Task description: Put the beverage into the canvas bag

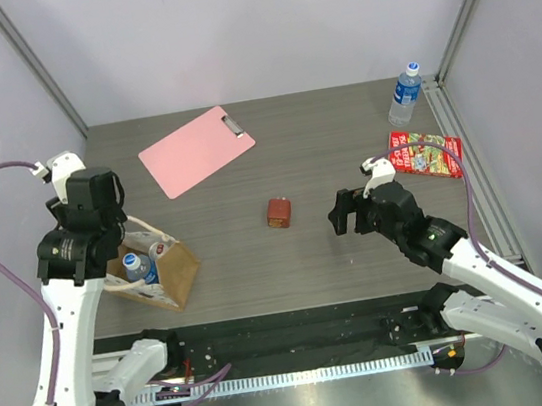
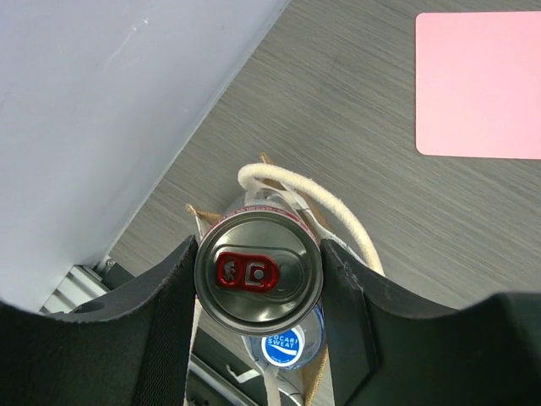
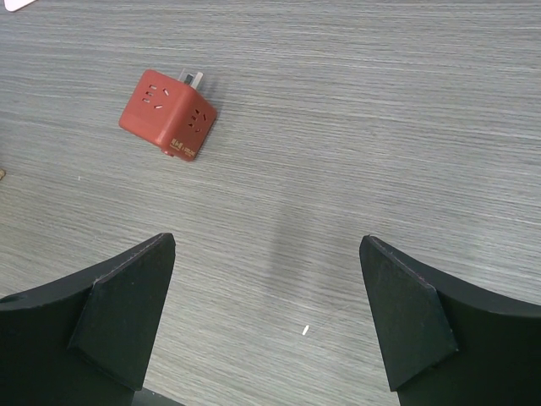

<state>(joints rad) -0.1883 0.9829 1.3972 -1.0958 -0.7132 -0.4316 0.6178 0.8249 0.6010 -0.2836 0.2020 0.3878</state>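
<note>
Your left gripper [image 2: 258, 254] is clenched on the silver aluminium can with the red pull tab [image 2: 258, 279], held upright over the mouth of the tan canvas bag with cream rope handles [image 1: 174, 269]. You are at the lowering step. Next, I judge, sink it between the handles beside the blue-capped bottle [image 2: 283, 345], then let go. Your right gripper [image 3: 266, 245] hangs spread wide, idle.

My black left fingers [image 2: 161, 330] frame a silver can [image 2: 258, 275] with a red pull tab. The canvas bag [image 1: 176, 273] is tan-brown with pale cream handles [image 2: 330, 207], and the bottle cap [image 2: 281, 345] in it is blue and white. The table [image 3: 380, 127] is grey with fine wood grain, the clipboard [image 1: 196, 150] pink, the socket cube [image 3: 166, 115] brick-red.
</note>
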